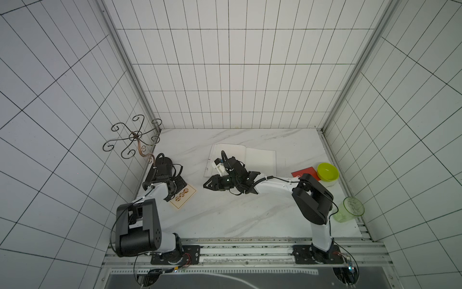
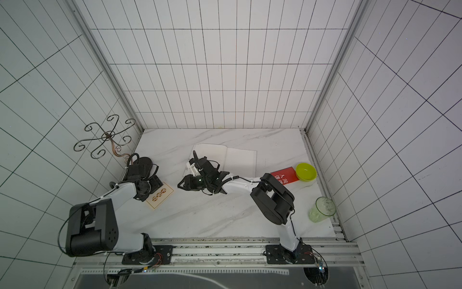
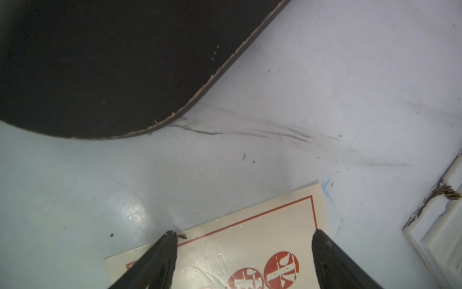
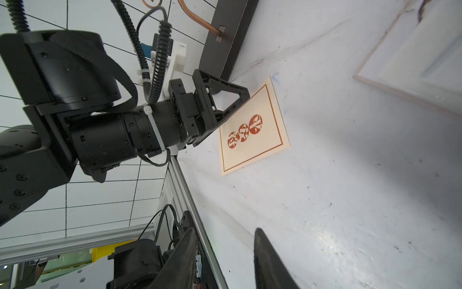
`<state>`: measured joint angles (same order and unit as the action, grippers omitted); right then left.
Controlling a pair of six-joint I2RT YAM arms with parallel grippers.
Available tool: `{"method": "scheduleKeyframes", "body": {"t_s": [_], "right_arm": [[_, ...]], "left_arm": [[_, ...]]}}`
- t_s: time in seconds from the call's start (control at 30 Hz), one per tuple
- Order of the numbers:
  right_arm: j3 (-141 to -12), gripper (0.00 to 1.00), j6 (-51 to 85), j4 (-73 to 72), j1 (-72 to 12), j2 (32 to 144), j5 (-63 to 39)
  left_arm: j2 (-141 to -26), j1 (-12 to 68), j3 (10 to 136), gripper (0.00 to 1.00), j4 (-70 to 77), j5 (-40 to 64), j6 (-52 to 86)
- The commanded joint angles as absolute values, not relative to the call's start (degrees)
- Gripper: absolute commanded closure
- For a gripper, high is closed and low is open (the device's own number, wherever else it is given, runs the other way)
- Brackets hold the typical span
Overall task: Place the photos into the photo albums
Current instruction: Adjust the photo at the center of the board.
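A cream photo [image 1: 184,197] with three red round marks lies flat at the table's left; it also shows in the left wrist view [image 3: 250,240] and the right wrist view [image 4: 252,130]. My left gripper [image 3: 245,233] stands wide open low over one end of this photo, one fingertip near each side, holding nothing. The photo album [image 1: 261,160] lies open at the back centre, showing blank pages. A red photo [image 1: 303,173] lies right of it, close beside a bowl. Over the album's near left corner, my right gripper [image 4: 225,230] is open and empty, pointing left.
A lime green bowl [image 1: 328,171] sits just right of the red photo. A clear green cup [image 1: 350,209] stands near the right edge. A black scrolled metal stand [image 1: 135,136] rises in the back left corner, its dark base [image 3: 100,62] close beyond the cream photo.
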<state>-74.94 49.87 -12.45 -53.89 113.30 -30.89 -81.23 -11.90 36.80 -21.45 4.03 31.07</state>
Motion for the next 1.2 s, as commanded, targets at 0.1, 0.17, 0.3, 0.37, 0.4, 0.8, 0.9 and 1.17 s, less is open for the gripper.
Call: {"method": "scheduleKeyframes", "body": {"t_s": [0.1,0.17,0.3,0.37,0.4,0.8,0.9,1.17], "right_arm": [[-70.67,0.61,50.26,-13.15,-53.18,111.62,-32.34],[-70.12,0.61,49.86,-13.17,-52.55,111.62,-32.90],[-64.95,0.61,49.98,-12.92,-48.45,108.86,-31.36],[-62.99,0.61,48.72,-12.22,-46.91,106.82,-29.55],[-62.72,0.60,47.80,-10.82,-46.50,105.92,-28.72],[-54.42,0.57,58.82,-8.28,-47.74,98.39,-26.93],[-53.58,0.56,63.26,-8.48,-49.91,97.98,-26.69],[-53.29,0.55,73.88,-12.80,-53.63,102.79,-25.38]], "left_arm": [[-80.53,-11.80,25.78,0.15,-19.90,16.96,40.53],[-77.80,-11.05,22.87,0.15,-19.22,19.32,43.19],[-72.38,-5.38,20.22,0.15,-19.12,25.06,48.69],[-68.99,-1.25,20.29,0.15,-20.13,25.92,51.47],[-66.89,0.72,20.46,0.15,-20.65,26.06,53.16],[-60.92,4.29,32.23,0.16,-30.73,18.86,41.51],[-65.42,4.68,32.13,0.16,-28.75,23.21,40.64],[-67.89,4.74,32.29,0.16,-32.00,26.80,38.12]]}}
